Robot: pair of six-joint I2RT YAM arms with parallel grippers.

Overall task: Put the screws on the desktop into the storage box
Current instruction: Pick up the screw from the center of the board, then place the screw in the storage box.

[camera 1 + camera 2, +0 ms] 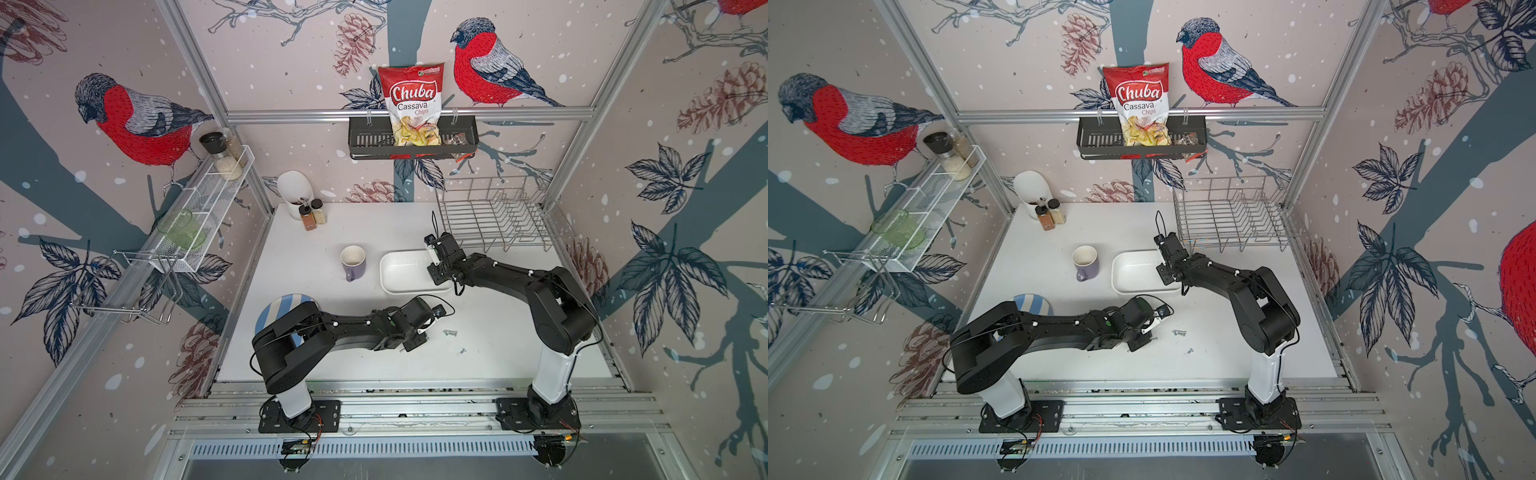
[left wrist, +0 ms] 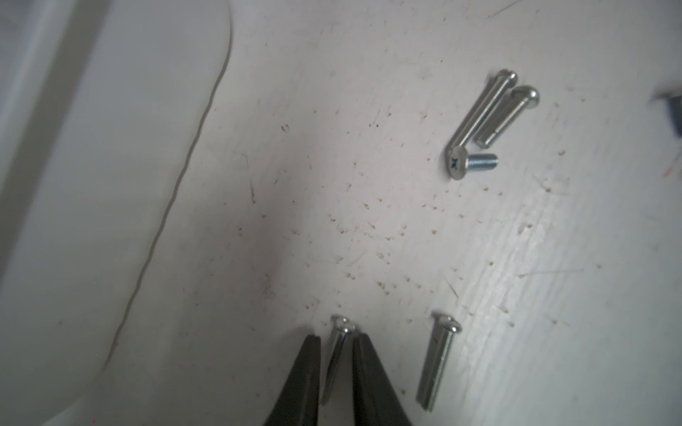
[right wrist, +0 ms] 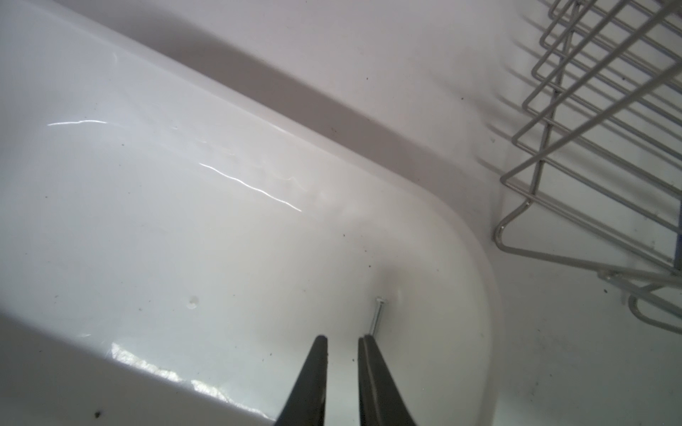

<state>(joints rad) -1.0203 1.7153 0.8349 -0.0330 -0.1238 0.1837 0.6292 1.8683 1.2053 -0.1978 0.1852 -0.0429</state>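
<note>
1. Bird-and-pinecone wallpapered walls (image 1: 685, 124) enclose a white surface (image 1: 498, 365) framed by aluminium rails.
2. Behind the storage box (image 1: 405, 272), toward its right end, stands a wire dish rack (image 1: 494, 216).
3. Storage box: a shallow white tub at mid-surface, with a purple mug (image 1: 353, 262) just beside its left end.
4. Right pincer (image 3: 343, 337) hangs over the box's right end. Its fingers are slightly apart and empty. A thin screw (image 3: 377, 317) lies on the box floor by one tip.
5. Left pincer (image 2: 336, 337) is down on the surface, on the box's side nearer the arm bases. Its fingers sit close on either side of a round-headed screw (image 2: 334, 369); whether they clamp it cannot be told.
6. Four loose screws (image 2: 479, 110) lie on the surface near that pincer, outside the box.
</note>
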